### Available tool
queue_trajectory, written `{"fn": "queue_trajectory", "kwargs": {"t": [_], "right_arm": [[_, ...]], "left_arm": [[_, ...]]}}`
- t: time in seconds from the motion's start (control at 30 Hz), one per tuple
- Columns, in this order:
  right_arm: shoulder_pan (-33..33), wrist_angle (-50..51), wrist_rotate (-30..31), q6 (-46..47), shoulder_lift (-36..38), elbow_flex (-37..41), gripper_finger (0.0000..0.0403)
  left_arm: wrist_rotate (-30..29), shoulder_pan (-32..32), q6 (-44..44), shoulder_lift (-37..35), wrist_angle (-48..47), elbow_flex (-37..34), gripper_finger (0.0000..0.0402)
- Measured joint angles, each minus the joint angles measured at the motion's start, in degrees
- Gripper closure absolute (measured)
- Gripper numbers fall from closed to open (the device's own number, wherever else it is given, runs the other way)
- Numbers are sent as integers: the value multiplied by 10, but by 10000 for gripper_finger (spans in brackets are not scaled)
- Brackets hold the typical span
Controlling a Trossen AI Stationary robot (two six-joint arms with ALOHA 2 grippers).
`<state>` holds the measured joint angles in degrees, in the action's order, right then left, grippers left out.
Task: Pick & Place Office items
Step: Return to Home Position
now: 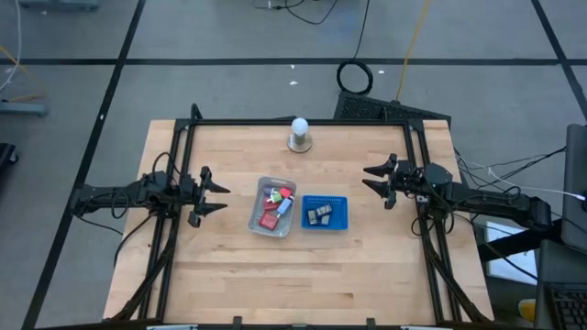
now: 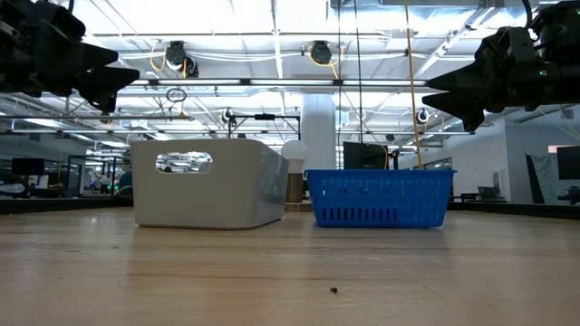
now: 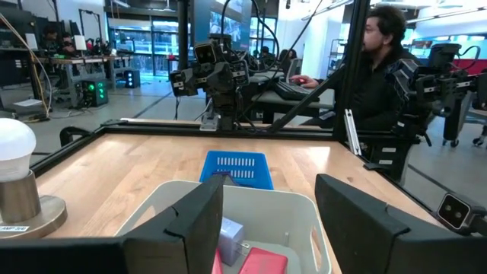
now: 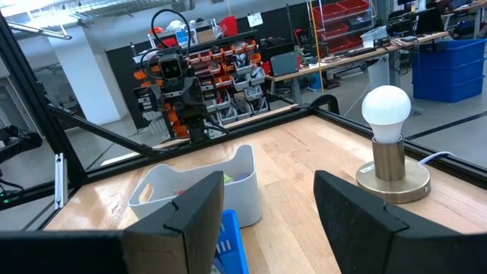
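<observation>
Small red, blue and pale items [image 1: 275, 206] lay in the smooth-walled gray bin [image 1: 254, 211] at mid-table, just beside the slotted blue basket [image 1: 326, 198]. The left gripper [image 1: 220, 197] and right gripper [image 1: 369, 177] hung half open and empty, flanking them above the bare wooden table [image 1: 229, 275].

Grey floor [image 1: 229, 37] with dark tape lines [image 1: 275, 61]; bright ceiling lights [image 2: 227, 23]; red storage bins [image 4: 335, 19].
</observation>
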<state>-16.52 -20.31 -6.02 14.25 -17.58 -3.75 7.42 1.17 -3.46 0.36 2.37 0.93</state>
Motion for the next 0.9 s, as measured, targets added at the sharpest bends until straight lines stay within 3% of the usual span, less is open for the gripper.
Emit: {"fn": "queue_trajectory", "kwargs": {"t": [0.3, 0.9], "right_arm": [[0, 0, 0, 0, 0, 0, 206], [0, 0, 0, 0, 0, 0, 206]], "left_arm": [[0, 0, 0, 0, 0, 0, 201], [0, 0, 0, 0, 0, 0, 169]]}}
